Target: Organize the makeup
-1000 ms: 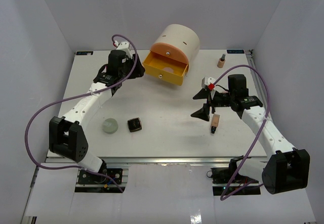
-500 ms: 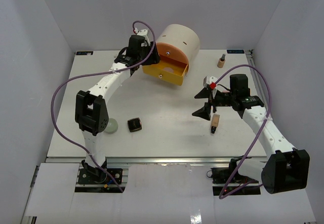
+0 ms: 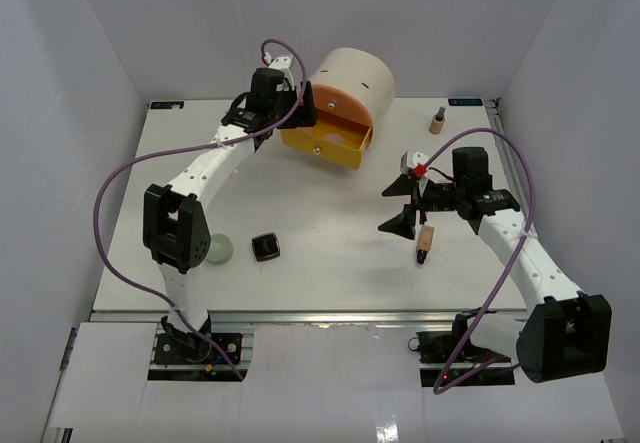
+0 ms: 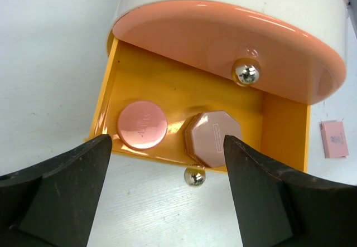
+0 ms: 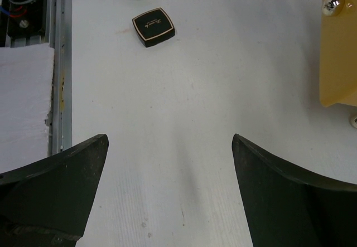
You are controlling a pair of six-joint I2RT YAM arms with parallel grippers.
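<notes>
The white table (image 3: 330, 273) carried a cream drum (image 3: 355, 73) with its yellow drawer (image 4: 284, 130) pulled out. The left gripper (image 4: 167, 140) hung over the drawer, jaws wide apart and empty. The pink faceted jar (image 4: 207, 139) lay inside. The right gripper (image 5: 170, 138), also spread and empty, hovered beside a lying tan bottle (image 3: 425, 242). The black square compact (image 5: 153, 26) and pale green puck (image 3: 217, 249) lay side by side on the table.
</notes>
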